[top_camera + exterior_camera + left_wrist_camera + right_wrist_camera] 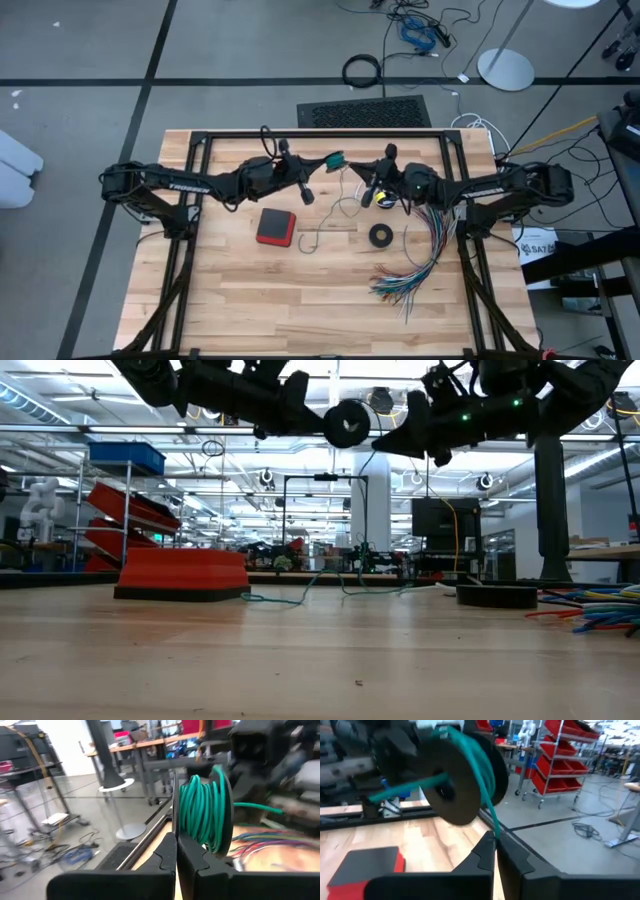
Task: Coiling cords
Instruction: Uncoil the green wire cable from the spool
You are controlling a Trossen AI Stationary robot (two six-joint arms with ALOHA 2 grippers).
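Note:
A small black spool (225, 810) wound with the teal-green cord (200, 815) hangs above the table's far middle. It also shows as a black disc in the low view (347, 422). My left gripper (176, 840) is shut at the spool, coming from the left. My right gripper (495, 839) faces it from the right, shut on a strand of the same cord. More teal cord (300, 598) lies slack on the tabletop below. A round black-and-white piece (372, 197) shows under my right hand. I cannot make out the white cord. My left gripper pinches the rim of the spool's one black disc (175, 822) between its two shut fingers, coming level from the table's left. The spool stands on edge beyond the fingertips, lifted clear of the table. My right gripper pinches a single strand of the teal-green cord (491, 822) between its fingertips, level from the table's right. The strand runs up from the fingers to the spool's windings (472, 752), clear of the table.
A red box with a black top (275, 227) lies left of the middle. A small black tape ring (380, 235) lies to its right. A fanned bundle of multicoloured wires (420, 260) spreads at the right. A black frame (320, 133) runs along the table's far edge.

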